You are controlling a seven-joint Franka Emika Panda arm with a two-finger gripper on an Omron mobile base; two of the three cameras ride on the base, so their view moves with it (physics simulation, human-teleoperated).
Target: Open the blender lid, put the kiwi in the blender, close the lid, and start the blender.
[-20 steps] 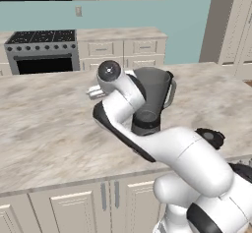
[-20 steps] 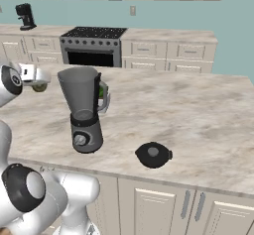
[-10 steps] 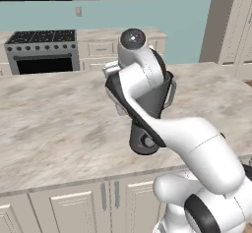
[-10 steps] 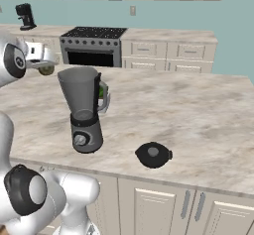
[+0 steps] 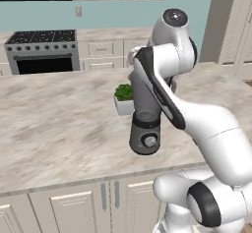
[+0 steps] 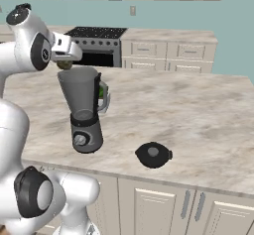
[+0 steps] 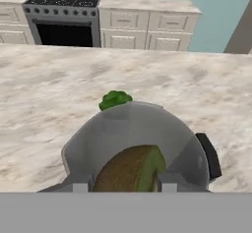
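Here, the grey blender with its translucent smoky tapered jar and round dark base [image 6: 83,111] stands uncovered on the marbled beige stone desk [image 6: 198,110], its silver dial facing the base cameras and its side handle turned toward the far right in the right base view. The small brownish-green fuzzy kiwi [image 7: 130,170] is pinched in the robot's pincer [image 6: 64,63], pressed together on the fruit, which hangs just above the jar's open rim at its near-left edge in the right base view. In the hand view the kiwi sits low over the round mouth of the jar, with the black handle showing at the right.

The round black disc lid with a small grey knob [image 6: 154,154] lies flat on the desk, well apart from the blender, toward the desk's front edge. A leafy green plant in a white pot [image 5: 124,98] stands just behind the blender.
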